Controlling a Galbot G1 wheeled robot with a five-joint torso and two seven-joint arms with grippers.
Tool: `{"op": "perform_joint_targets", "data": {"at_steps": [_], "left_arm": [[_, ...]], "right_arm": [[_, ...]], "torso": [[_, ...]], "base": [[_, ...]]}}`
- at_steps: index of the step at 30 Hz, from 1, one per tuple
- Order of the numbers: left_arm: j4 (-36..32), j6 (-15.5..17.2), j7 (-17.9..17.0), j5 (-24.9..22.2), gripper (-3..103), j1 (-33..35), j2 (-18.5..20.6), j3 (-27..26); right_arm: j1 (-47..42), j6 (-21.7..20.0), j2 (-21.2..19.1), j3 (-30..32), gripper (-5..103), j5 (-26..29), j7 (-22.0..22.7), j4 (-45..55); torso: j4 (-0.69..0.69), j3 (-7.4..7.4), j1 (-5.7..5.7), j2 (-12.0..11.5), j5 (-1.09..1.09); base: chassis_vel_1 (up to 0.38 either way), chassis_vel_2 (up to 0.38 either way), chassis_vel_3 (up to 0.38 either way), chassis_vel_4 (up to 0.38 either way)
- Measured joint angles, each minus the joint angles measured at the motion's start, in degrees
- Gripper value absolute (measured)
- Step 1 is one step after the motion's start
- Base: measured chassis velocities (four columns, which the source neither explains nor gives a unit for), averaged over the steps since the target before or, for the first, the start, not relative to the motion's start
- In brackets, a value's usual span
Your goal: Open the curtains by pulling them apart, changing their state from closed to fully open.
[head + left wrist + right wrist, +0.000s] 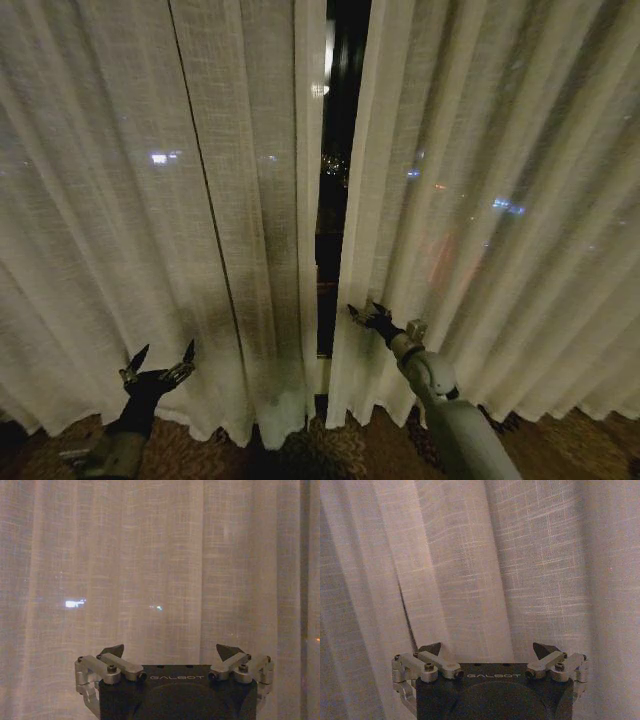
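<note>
— How do my arms sit?
— Left claw (160,360) is low on my left, fingers spread wide, pointing forward. Right arm (450,410) reaches forward and up, its claw (368,313) also spread, holding nothing.

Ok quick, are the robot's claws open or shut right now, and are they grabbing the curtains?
Left gripper: open, holding nothing, facing the left curtain.
Right gripper: open, holding nothing, at the right curtain's inner edge.

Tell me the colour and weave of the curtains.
Off-white, sheer curtains with fine crosshatch weave; right wrist view.
</note>
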Motion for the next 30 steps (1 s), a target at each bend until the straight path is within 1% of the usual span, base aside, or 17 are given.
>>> {"op": "perform_joint_targets", "data": {"at_steps": [7, 9, 10, 11, 13, 14, 15, 16, 17, 19, 23, 25, 26, 27, 28, 29, 30], "left_arm": [[0.10, -0.13, 0.00, -0.01, 100, -0.01, -0.10, -0.19], [0.11, -0.16, 0.00, -0.01, 100, -0.06, -0.21, -0.20], [0.11, -0.16, 0.00, -0.02, 100, -0.07, -0.24, -0.19], [0.11, -0.16, 0.00, -0.02, 100, -0.07, -0.24, -0.19], [0.12, -0.23, 0.00, -0.03, 100, -0.06, -0.28, -0.23], [0.12, -0.23, 0.00, -0.03, 100, -0.06, -0.28, -0.23], [0.15, -0.30, 0.00, -0.04, 100, -0.01, -0.30, -0.26], [0.16, -0.32, 0.00, -0.04, 100, 0.03, -0.32, -0.27], [0.20, -0.37, 0.00, -0.05, 100, 0.10, -0.37, -0.30], [0.22, -0.42, 0.00, -0.05, 100, 0.18, -0.39, -0.31], [0.24, -0.54, 0.00, -0.09, 100, 0.16, -0.40, -0.44], [0.26, -0.56, 0.00, -0.11, 100, 0.15, -0.39, -0.46], [0.28, -0.57, 0.00, -0.13, 100, 0.14, -0.39, -0.48], [0.30, -0.58, 0.00, -0.14, 100, 0.14, -0.39, -0.48], [0.32, -0.59, 0.00, -0.16, 100, 0.13, -0.40, -0.48], [0.32, -0.59, 0.00, -0.16, 100, 0.13, -0.40, -0.48], [0.34, -0.59, 0.00, -0.20, 100, 0.09, -0.42, -0.48]], "right_arm": [[2.50, 0.24, 0.88, -0.71, 100, -0.35, 0.94, -2.68], [3.64, 0.58, 1.26, -0.77, 100, -0.84, 1.82, -4.20], [4.11, 1.25, 1.40, -0.77, 103, -1.63, 2.24, -4.98], [4.11, 1.25, 1.40, -0.77, 103, -1.63, 2.24, -4.98], [4.49, 2.18, 1.40, -0.94, 94, -2.72, 3.03, -5.72], [4.49, 2.18, 1.40, -0.94, 94, -2.72, 3.03, -5.72], [4.57, 2.36, 1.35, -0.97, 89, -2.93, 3.27, -5.86], [4.60, 2.42, 1.33, -0.97, 89, -3.01, 3.32, -5.92], [4.67, 2.54, 1.29, -0.96, 78, -3.14, 3.38, -6.07], [4.74, 2.61, 1.27, -0.95, 78, -3.21, 3.39, -6.21], [5.10, 2.78, 1.25, -0.97, 57, -3.32, 3.39, -6.46], [5.19, 2.80, 1.28, -1.01, 57, -3.32, 3.39, -6.46], [5.28, 2.85, 1.32, -1.08, 46, -3.33, 3.41, -6.46], [5.33, 2.88, 1.34, -1.14, 46, -3.32, 3.44, -6.46], [5.38, 3.02, 1.35, -1.22, 41, -3.33, 3.52, -6.46], [5.38, 3.02, 1.35, -1.22, 41, -3.33, 3.52, -6.46], [5.42, 3.30, 1.33, -1.36, 35, -3.33, 3.60, -6.46]], "torso": [[0.00, 0.00, 0.00, 0.00, 0.00], [0.00, 0.00, 0.00, 0.00, 0.00], [0.00, 0.00, 0.00, 0.00, 0.00], [0.00, 0.00, 0.00, 0.00, 0.00], [0.00, 0.00, 0.00, 0.00, 0.00], [0.00, 0.00, 0.00, 0.00, 0.00], [0.00, 0.00, 0.00, 0.00, 0.00], [-0.01, 0.00, 0.00, 0.00, 0.00], [0.00, 0.00, 0.00, 0.00, 0.00], [-0.01, 0.00, 0.00, 0.00, 0.00], [0.00, 0.00, 0.00, 0.00, 0.00], [0.00, 0.00, 0.00, 0.00, 0.00], [0.00, 0.00, 0.00, 0.00, 0.00], [0.00, 0.00, 0.00, 0.00, 0.00], [0.00, 0.00, 0.00, 0.00, 0.00], [0.00, 0.00, 0.00, 0.00, 0.00], [0.00, 0.00, 0.00, 0.00, 0.00]], "base": [[0.000, 0.000, 0.000, 0.000], [0.000, 0.000, 0.000, 0.000], [0.000, 0.000, 0.000, 0.000], [0.000, 0.000, 0.000, 0.000], [0.000, 0.000, 0.000, 0.000], [0.000, 0.000, 0.000, 0.000], [0.000, 0.000, 0.000, 0.000], [0.000, 0.000, 0.000, 0.000], [0.000, 0.000, 0.000, 0.000], [0.000, 0.000, 0.000, 0.000], [0.000, 0.000, 0.000, 0.000], [0.000, 0.000, 0.000, 0.000], [0.000, 0.000, 0.000, 0.000], [0.000, 0.000, 0.000, 0.000], [0.000, 0.000, 0.000, 0.000], [0.000, 0.000, 0.000, 0.000], [0.000, 0.000, 0.000, 0.000]]}}
